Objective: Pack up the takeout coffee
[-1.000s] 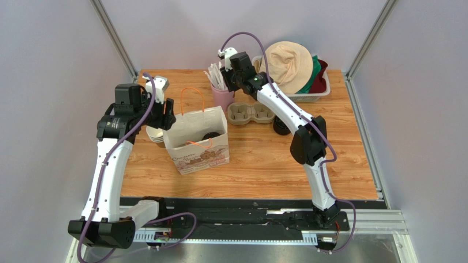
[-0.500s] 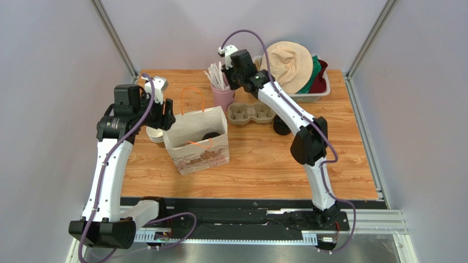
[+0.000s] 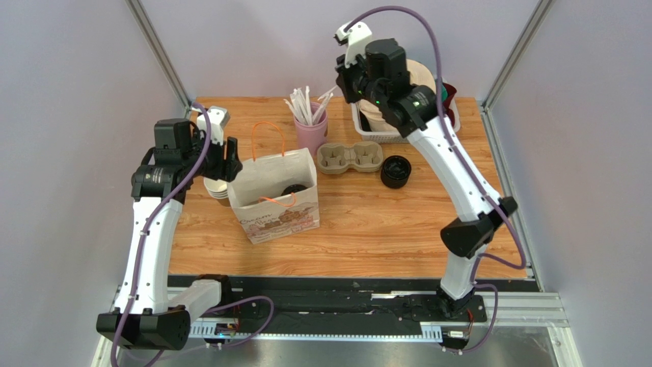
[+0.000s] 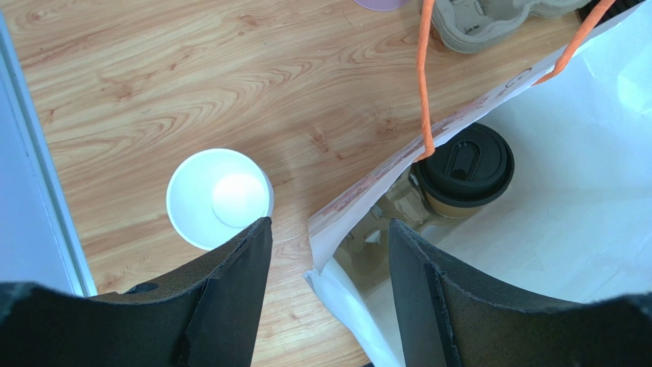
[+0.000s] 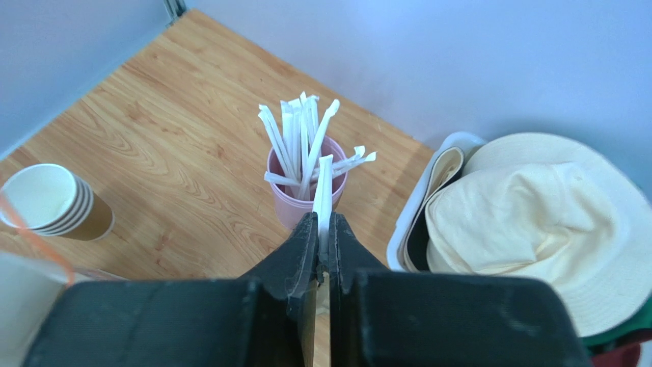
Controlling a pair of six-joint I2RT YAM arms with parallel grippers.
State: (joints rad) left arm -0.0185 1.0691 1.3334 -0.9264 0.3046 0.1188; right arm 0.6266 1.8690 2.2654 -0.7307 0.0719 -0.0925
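The paper bag hides most of the takeout coffee: only its black lid and a strip of brown show. It stands upright inside the bag, just beyond the left gripper, whose jaws gape wide astride the bag's rim. A stack of paper cups sits ahead of its other finger, outside the bag. Pale walls box in the wooden table. The right gripper, raised high on a far-reaching arm, pinches a wrapped straw whose upper end is lost between the fingers. Beyond and below stands the pink straw cup.
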